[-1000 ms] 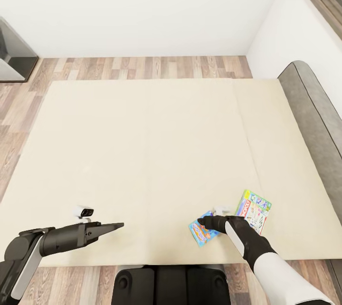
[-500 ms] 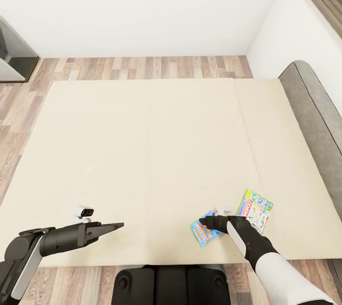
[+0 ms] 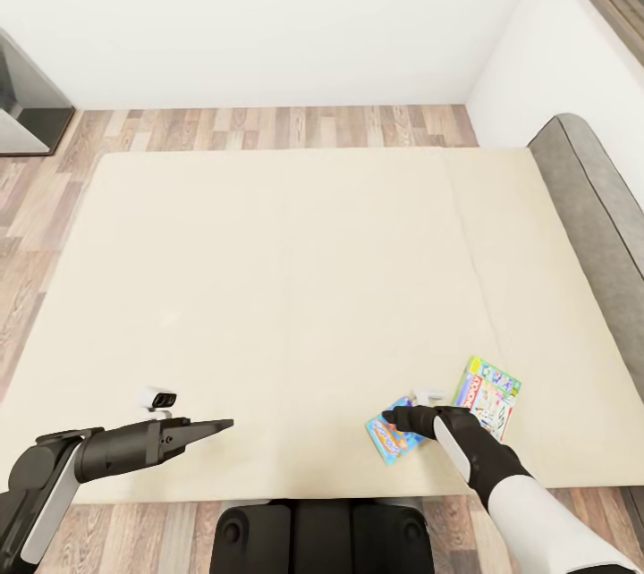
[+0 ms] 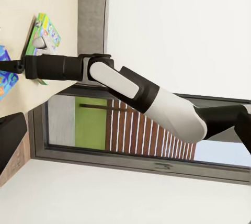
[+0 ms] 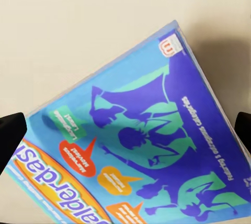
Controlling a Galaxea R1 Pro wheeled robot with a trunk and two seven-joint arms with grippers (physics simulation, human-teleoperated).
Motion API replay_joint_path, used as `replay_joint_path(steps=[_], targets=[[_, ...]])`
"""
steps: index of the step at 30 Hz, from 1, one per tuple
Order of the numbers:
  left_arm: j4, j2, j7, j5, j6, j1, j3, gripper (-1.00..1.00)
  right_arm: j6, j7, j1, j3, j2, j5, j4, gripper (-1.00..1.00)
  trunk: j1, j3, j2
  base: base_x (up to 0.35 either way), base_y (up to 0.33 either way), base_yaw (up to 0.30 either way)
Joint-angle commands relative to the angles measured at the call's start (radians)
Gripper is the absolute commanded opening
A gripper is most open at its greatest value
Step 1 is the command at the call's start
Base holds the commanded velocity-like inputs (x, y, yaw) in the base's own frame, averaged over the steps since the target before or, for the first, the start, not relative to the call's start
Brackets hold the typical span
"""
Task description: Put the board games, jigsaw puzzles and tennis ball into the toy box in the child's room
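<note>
On the cream bed [image 3: 295, 288], near its front edge, the right gripper [image 3: 390, 419] hovers over the blue board game [image 3: 390, 442]; the pale board game [image 3: 489, 395] lies just right.

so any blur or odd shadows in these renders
Head view: sharp and evenly lit, with only a faint shadow under the right gripper. Right wrist view: the blue board game is close and slightly soft, its right edge casting a soft shadow on the bed.
</note>
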State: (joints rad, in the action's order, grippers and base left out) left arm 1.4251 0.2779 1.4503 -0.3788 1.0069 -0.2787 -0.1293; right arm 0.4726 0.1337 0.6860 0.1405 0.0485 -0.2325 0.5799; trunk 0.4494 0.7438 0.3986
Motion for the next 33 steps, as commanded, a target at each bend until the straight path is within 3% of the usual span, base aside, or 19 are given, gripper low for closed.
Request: replay_joint_path(steps=[1,33], targets=[[0.000,0.000,0.002,-0.001,0.010,-0.001,0.000,1.00,0.006,0.003,0.000,0.007,-0.045,-0.037,0.002,1.00,0.001,0.001,0.001,0.000,0.075,0.000],[0.000,0.001,0.002,-0.001,0.010,-0.001,0.000,1.00,0.006,0.003,0.000,0.007,-0.044,-0.037,0.002,1.00,0.001,0.001,0.001,0.000,0.010,0.000]])
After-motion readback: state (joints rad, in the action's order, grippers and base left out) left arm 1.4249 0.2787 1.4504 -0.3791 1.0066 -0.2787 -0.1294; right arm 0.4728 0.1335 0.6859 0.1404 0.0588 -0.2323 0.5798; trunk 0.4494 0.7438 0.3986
